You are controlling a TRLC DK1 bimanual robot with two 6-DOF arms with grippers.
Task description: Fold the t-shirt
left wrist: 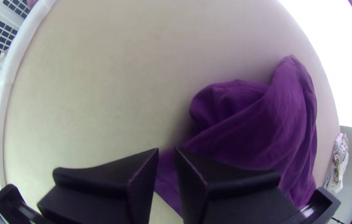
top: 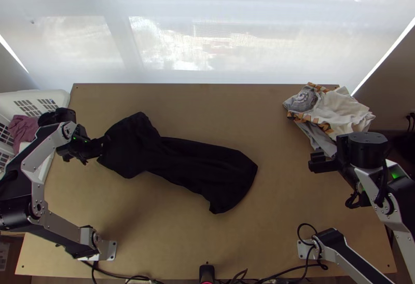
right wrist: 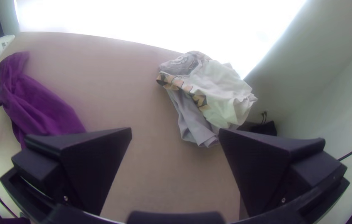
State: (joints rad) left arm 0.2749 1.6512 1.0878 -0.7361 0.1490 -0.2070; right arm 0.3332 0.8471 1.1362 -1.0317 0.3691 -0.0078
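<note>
- Left gripper (top: pixel 98 147) is at the shirt's left end, left of centre in the top view; in the left wrist view its two fingers stand a narrow gap apart, with cloth visible between them.
- Right gripper (top: pixel 317 163) is at the right of the top view, well apart from the shirt, with its fingers spread wide.
- The shirt (top: pixel 202 165) lies on the table (top: pixel 171 242) from left of centre to just right of centre in the top view, slanting down toward the right.
- It is loosely bunched along its length: a broad, crumpled left end, a narrower middle with long creases, and a wider right end with a curved edge.
- A clothes pile (top: pixel 340 110) sits at the upper right of the top view, with pale, grey and orange-patterned cloth heaped together.
- At the left edge of the top view is a white basket (top: pixel 61 97) with slotted walls; a reddish-purple cloth (top: pixel 23 128) is in it.
- Black cables (top: pixel 290 270) run along the bottom edge of the top view.
- A bright window (top: pixel 207 29) spans the top of the frame, beyond the table.
</note>
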